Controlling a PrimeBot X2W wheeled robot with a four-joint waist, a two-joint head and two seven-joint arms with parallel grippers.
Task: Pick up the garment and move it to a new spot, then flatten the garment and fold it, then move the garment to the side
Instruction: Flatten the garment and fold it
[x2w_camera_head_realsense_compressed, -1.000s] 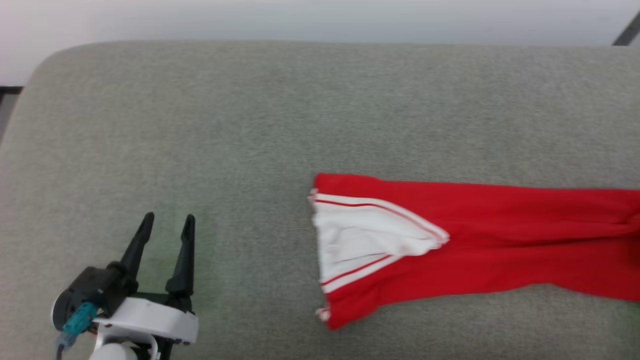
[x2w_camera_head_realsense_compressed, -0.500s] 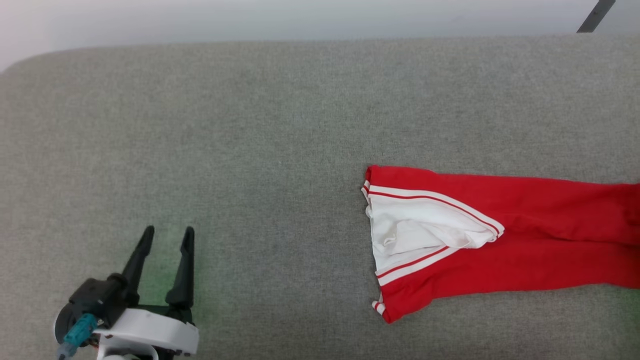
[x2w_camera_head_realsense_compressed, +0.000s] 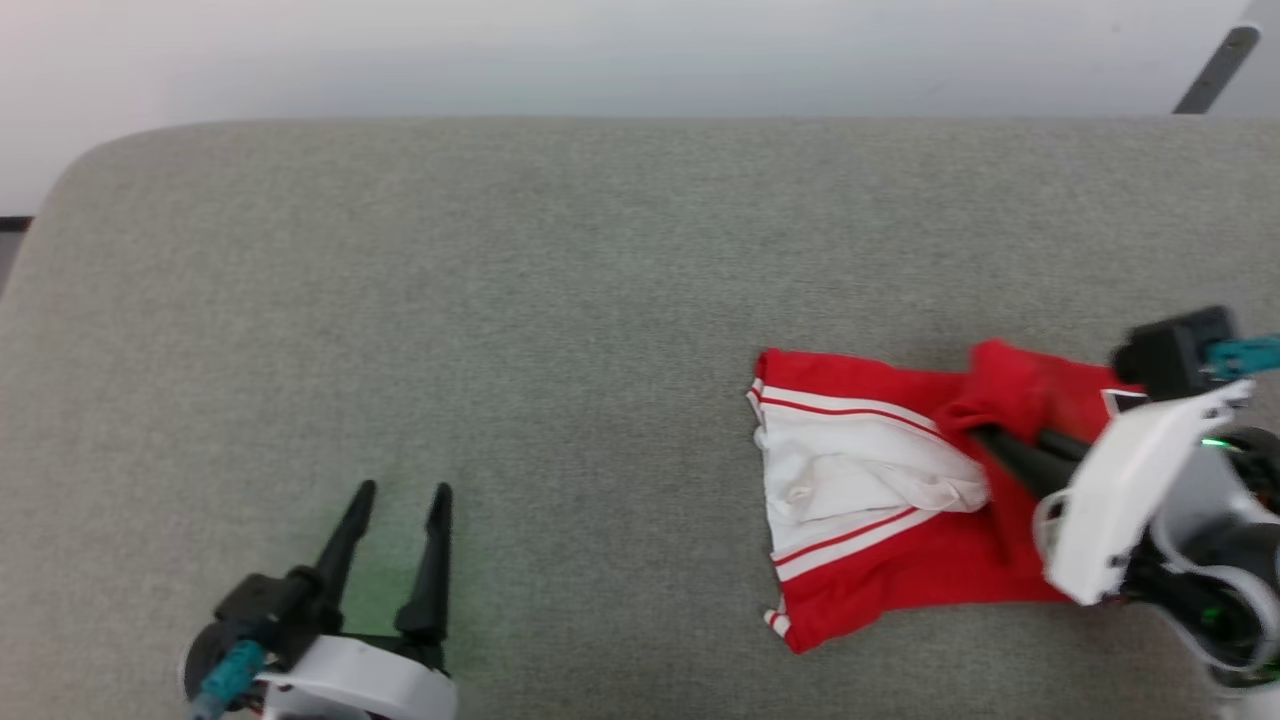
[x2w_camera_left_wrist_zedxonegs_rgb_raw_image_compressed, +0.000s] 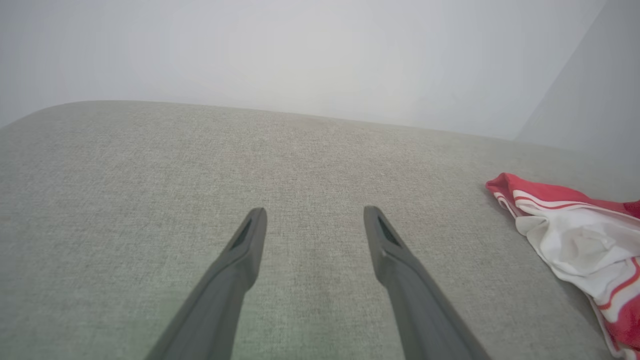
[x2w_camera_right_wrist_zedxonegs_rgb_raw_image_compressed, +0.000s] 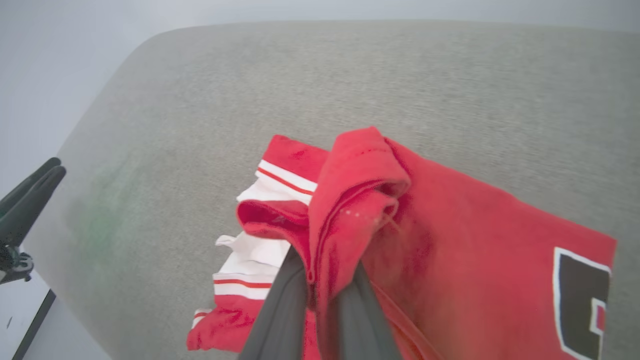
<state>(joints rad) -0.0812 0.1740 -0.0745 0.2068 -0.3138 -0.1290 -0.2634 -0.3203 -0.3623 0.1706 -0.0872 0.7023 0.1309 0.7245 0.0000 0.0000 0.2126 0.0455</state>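
Lettering black, white-edged, unreadable, on red garment

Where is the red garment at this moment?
In the head view the garment lies on the right half of the grey cushion, one fold pinched by the right gripper; the open left gripper stands apart at lower left.

There is one red garment, gathered at the tips of the right gripper and well off to the side of the left gripper. That makes two grippers, each with two dark fingers, four in all. Under both spreads one grey padded surface, and one dark bar stands far beyond the right gripper.
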